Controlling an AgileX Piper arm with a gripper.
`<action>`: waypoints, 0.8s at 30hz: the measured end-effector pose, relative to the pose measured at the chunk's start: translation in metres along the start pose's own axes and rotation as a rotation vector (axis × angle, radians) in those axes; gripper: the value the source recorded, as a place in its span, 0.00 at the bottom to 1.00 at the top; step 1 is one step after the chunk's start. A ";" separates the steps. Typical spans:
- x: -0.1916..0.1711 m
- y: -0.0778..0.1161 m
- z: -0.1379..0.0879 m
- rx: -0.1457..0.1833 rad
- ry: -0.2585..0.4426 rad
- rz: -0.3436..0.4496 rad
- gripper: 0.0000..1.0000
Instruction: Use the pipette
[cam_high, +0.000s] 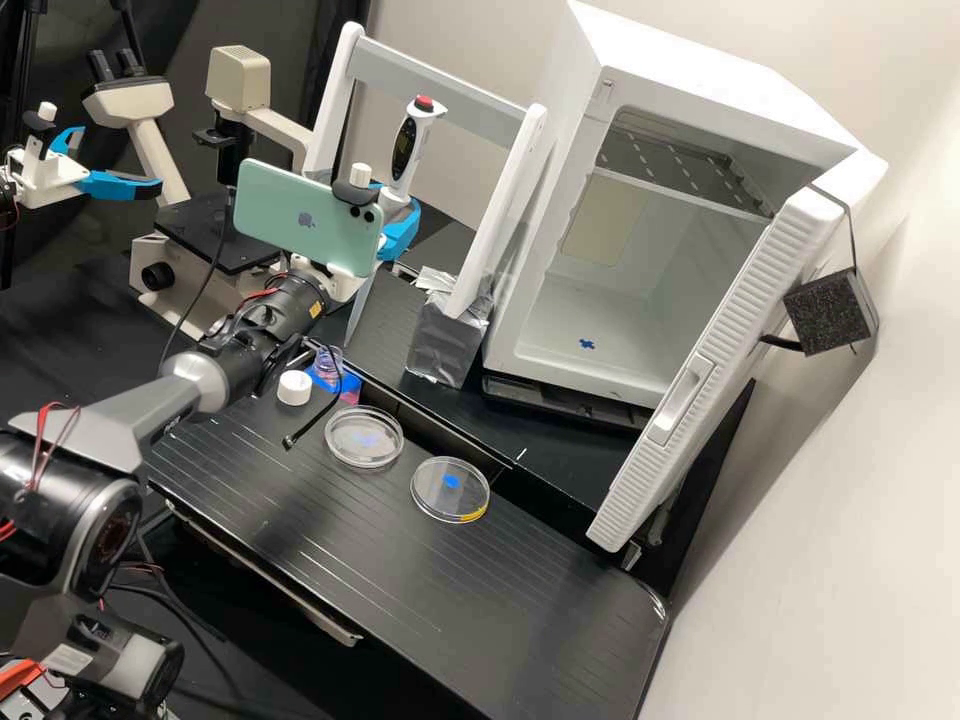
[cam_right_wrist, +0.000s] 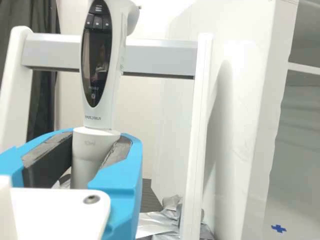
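From where I stand, the end effector (cam_high: 398, 216) has its two blue fingers closed on the narrow part of the pipette (cam_high: 404, 155), which stands roughly upright between them, red top up. Just beyond it is the crossbar of a white frame (cam_high: 442, 88). To its right, a white cabinet (cam_high: 810, 95) has its door open. Lower down, well apart from it, two round clear dishes (cam_high: 364, 450) lie on the black surface (cam_high: 400, 590), near a white cap (cam_high: 294, 388).

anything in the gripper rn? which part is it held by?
The pipette, upright; the gripper is closed on its pale lower body, just below the dark oval display.
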 end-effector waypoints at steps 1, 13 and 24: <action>-0.002 0.001 0.000 0.001 0.002 0.001 0.00; -0.013 -0.015 -0.006 -0.026 0.032 -0.051 0.00; -0.010 -0.024 -0.003 -0.040 0.016 -0.055 0.00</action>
